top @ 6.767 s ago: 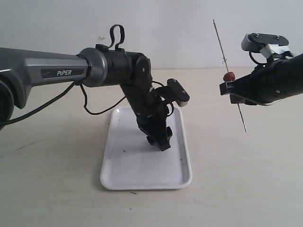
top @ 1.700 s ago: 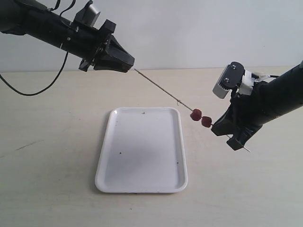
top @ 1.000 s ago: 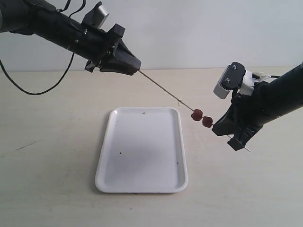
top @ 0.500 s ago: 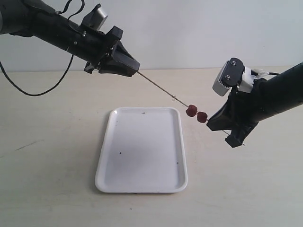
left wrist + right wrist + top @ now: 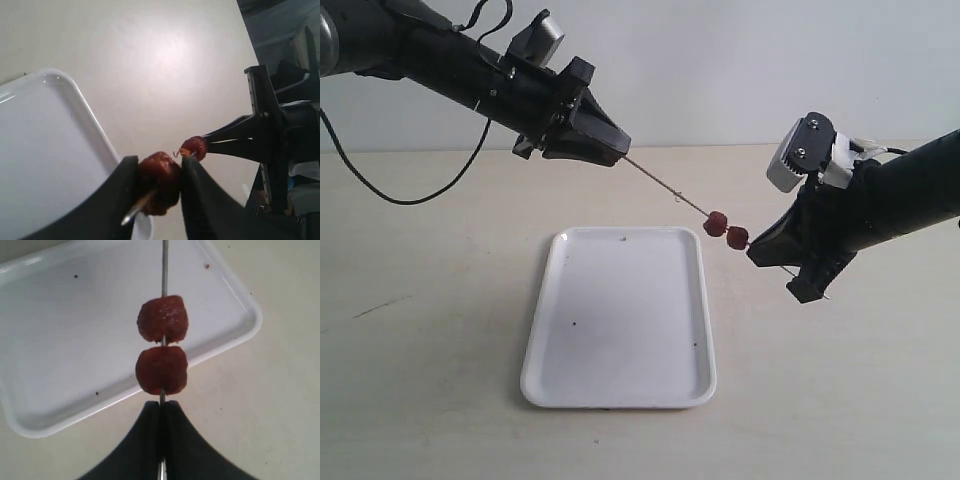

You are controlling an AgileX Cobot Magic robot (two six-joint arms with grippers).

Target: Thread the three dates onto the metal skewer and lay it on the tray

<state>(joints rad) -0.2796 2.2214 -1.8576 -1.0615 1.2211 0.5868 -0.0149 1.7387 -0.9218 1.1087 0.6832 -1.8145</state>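
Observation:
The thin metal skewer (image 5: 670, 189) slants in the air above the white tray (image 5: 620, 330). My right gripper (image 5: 758, 250) is shut on its lower end, just behind two dates (image 5: 717, 223) (image 5: 738, 237) threaded side by side. The right wrist view shows both dates (image 5: 163, 319) (image 5: 161, 369) on the skewer (image 5: 164, 265), right in front of the shut gripper (image 5: 161, 405). My left gripper (image 5: 613, 152) is at the skewer's upper end. Its fingers (image 5: 200, 200) are shut on the third date (image 5: 159, 177), and the skewer's tip (image 5: 136, 209) pokes out of that date.
Bare beige tabletop (image 5: 430, 350) surrounds the tray, which carries a few dark specks. A black cable (image 5: 410, 195) hangs from the left arm at the back left. A plain wall stands behind.
The right gripper has moved left and up with the skewer and its two dates. The left gripper has shifted right, so less bare rod shows between the two grippers.

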